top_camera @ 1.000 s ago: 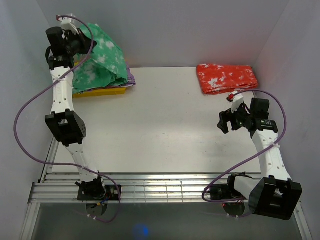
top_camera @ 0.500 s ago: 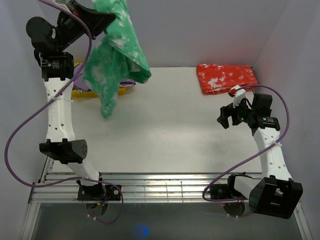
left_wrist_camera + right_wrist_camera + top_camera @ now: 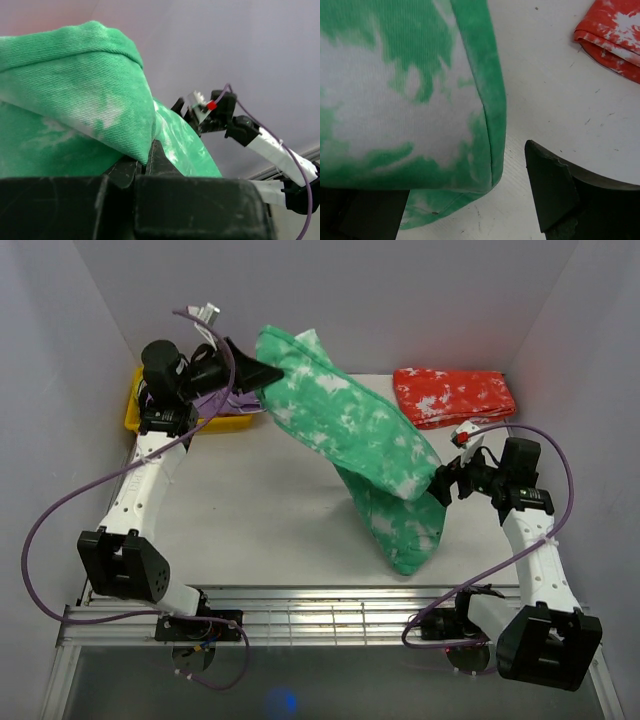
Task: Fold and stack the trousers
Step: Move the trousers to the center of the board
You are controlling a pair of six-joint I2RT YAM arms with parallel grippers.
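The green trousers [image 3: 350, 430] swung rightward, left fingers [image 3: 245, 365] clamping them, right fingers [image 3: 547, 190] spread.

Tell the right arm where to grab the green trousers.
Grip the green trousers at the hemmed corner nearest the right end effector, coming in from the right side. That corner seems to hang free and has a firm stitched edge. It already sits between the open fingers, while the left end effector holds the far end up.
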